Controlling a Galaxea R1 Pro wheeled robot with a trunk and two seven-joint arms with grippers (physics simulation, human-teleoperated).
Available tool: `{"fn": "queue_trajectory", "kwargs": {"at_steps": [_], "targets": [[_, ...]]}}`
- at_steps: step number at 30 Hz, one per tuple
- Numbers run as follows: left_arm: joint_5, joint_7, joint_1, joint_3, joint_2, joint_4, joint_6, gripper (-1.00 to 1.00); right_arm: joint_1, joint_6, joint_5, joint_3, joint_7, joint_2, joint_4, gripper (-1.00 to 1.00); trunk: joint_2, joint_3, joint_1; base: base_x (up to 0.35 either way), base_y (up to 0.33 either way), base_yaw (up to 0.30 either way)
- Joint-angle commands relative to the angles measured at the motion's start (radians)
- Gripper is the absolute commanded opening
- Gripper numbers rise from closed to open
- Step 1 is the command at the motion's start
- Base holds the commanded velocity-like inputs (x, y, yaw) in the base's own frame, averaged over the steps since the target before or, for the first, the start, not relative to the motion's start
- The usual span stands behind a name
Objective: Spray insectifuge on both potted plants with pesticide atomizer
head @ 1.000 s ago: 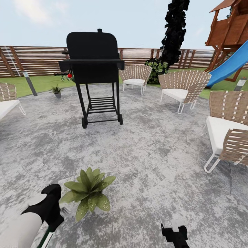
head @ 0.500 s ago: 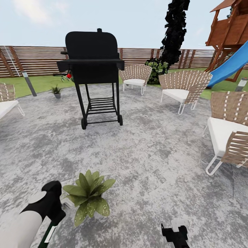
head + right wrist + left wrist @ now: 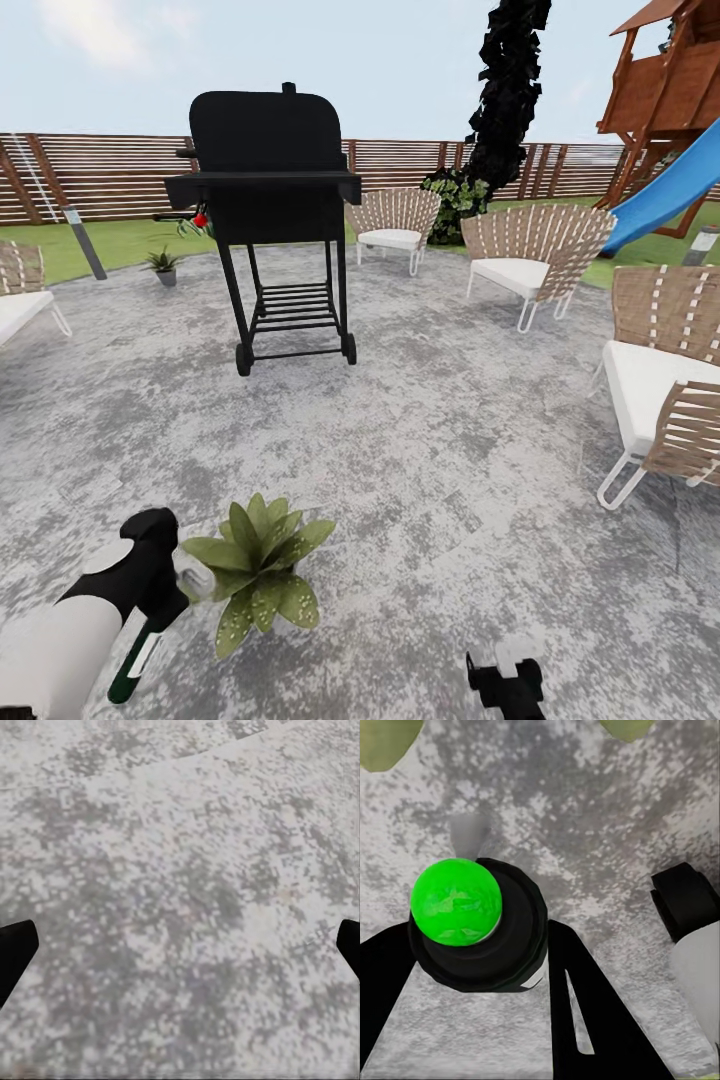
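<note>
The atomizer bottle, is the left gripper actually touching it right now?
Touching. In the left wrist view the pesticide atomizer sits clamped between the left gripper fingers, black fingers pressed against both sides of it.

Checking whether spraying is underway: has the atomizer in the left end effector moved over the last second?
Yes. The pesticide atomizer has swung up and toward the broad-leaved potted plant, which stays put on the patio.
</note>
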Motion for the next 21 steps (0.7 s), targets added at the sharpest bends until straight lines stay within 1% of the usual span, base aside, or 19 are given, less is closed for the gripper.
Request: {"fn": "queue_trajectory", "kwargs": {"at_steps": [1,3,5,10,13,17,20,21], "targets": [[-0.014,-0.010,0.000,0.002,0.005,-0.007,0.013,-1.00,-0.001,-0.001,0.001,0.008,-0.007,0.000,0.006,1.00,0.000,-0.001,0.000,0.000,0.000,0.000],[-0.027,-0.017,-0.002,-0.006,0.017,-0.018,0.013,-1.00,-0.001,0.000,-0.001,0.008,-0.006,-0.007,0.008,1.00,0.000,-0.001,0.000,0.000,0.000,0.000],[-0.039,-0.019,-0.002,-0.008,0.014,-0.029,0.012,-1.00,-0.001,0.000,-0.002,0.008,-0.005,-0.010,0.008,1.00,0.000,-0.001,0.000,-0.105,0.000,0.000],[-0.067,-0.021,-0.002,-0.010,0.006,-0.056,0.012,-1.00,-0.001,0.000,-0.002,0.008,-0.005,-0.011,0.008,1.00,0.000,-0.001,0.000,-0.302,0.000,0.000],[-0.083,-0.022,-0.004,-0.009,0.005,-0.056,0.012,-1.00,-0.001,0.000,-0.002,0.008,-0.006,-0.011,0.008,1.00,0.000,-0.001,0.000,-0.310,0.000,0.000],[-0.105,-0.034,-0.022,-0.008,0.001,-0.056,0.012,-1.00,-0.001,-0.001,-0.005,0.007,-0.006,-0.011,0.007,1.00,0.000,-0.001,0.000,-0.074,0.000,0.000],[-0.123,-0.050,-0.039,-0.009,0.007,-0.056,0.009,-1.00,-0.001,-0.001,-0.005,0.007,-0.007,-0.011,0.007,1.00,0.000,-0.001,0.000,-0.010,0.000,0.000],[-0.129,-0.186,-0.073,-0.010,0.008,-0.056,0.008,-1.00,-0.001,-0.001,-0.005,0.007,-0.007,-0.011,0.007,1.00,0.000,-0.001,0.000,-0.003,0.000,0.000]]}}
